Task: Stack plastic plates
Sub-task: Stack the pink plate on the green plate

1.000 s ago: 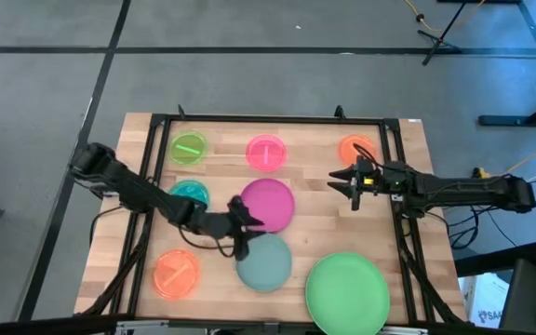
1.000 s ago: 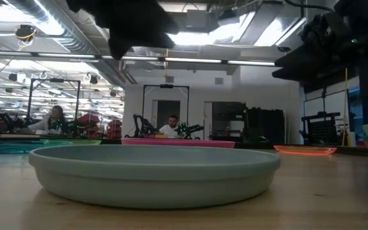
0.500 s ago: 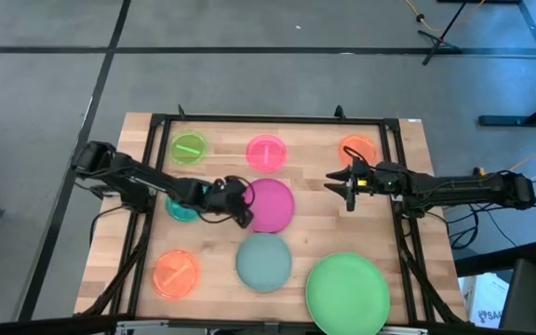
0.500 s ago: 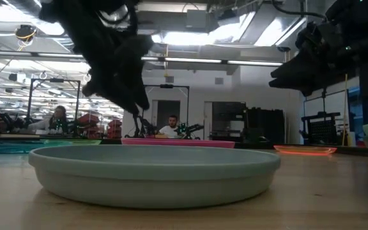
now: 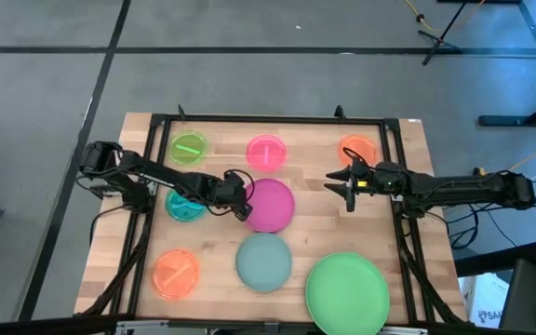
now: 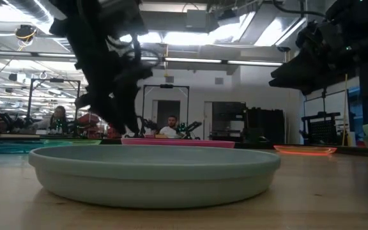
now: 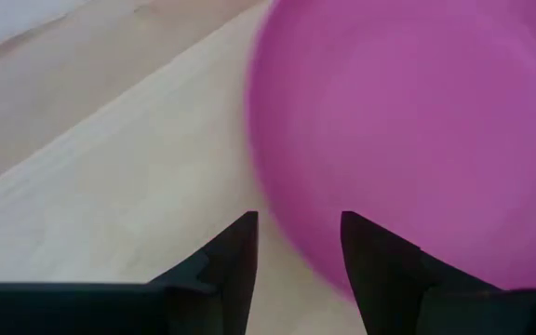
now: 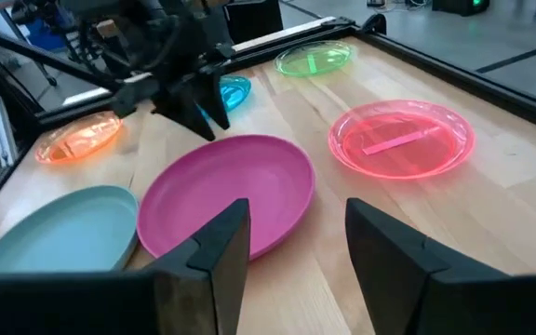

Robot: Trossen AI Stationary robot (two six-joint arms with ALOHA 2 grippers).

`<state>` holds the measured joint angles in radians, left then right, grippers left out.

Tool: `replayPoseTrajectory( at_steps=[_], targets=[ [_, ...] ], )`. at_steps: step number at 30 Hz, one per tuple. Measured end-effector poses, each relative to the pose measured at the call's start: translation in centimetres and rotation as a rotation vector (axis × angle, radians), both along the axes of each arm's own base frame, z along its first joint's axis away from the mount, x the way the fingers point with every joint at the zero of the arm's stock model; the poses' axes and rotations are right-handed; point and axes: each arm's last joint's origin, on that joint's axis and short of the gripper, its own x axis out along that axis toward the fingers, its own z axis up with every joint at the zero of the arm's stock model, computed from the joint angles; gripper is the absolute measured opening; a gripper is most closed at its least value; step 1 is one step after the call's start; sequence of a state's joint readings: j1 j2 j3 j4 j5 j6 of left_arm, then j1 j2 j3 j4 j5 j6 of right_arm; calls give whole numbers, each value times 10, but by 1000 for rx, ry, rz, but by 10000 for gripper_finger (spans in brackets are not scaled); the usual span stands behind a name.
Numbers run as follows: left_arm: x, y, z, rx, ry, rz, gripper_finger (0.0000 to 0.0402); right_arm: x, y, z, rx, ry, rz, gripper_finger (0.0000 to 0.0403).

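Magenta plate (image 5: 270, 206) mid-table, left gripper (image 5: 242, 208) at its left rim.
We see its fingers (image 7: 234, 263) spread, empty, rim edge between them; grey-teal plate (image 5: 264, 261) just in front. Right gripper (image 5: 349, 186) hovers well right, spread, empty.

Even, bright overhead light covers the pale wooden worktop (image 5: 324, 228) in the high view, and shadows under the arms are faint and short. In the low view, ceiling strip lights (image 6: 197, 62) glare white, turning both arms into black silhouettes. The near rim of the round grey-teal plastic plate (image 6: 154, 174) is soft, out of focus. The left wrist view is blurred: the round magenta plastic plate (image 7: 417, 140) has a smeared edge. The right wrist view is sharp, with translucent plates glowing.
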<state>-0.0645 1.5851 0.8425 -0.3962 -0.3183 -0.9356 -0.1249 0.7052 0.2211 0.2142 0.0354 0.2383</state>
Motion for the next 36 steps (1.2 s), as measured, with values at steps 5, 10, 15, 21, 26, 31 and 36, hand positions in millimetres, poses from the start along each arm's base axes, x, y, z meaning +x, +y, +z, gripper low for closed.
replayPoseTrajectory(
  at_steps=[5,10,15,21,26,31,36],
  targets=[
    [5,3,-15,-39,35,-1,148,0,0,1,-4,-9,2,170],
    [11,8,-26,-42,40,-13,148,0,0,0,-3,4,3,170],
    [15,11,-27,-21,18,-26,124,0,0,0,-3,6,3,170],
    [17,13,-26,36,2,-34,65,0,0,-1,-6,7,-8,170],
    [19,16,-24,87,-8,-49,19,0,-1,-1,-15,8,-41,169],
    [21,24,-22,124,-23,-26,7,0,-2,-1,-20,9,-58,169],
    [22,31,-21,167,-35,-5,9,0,-2,-1,-20,9,-58,169]
  ],
)
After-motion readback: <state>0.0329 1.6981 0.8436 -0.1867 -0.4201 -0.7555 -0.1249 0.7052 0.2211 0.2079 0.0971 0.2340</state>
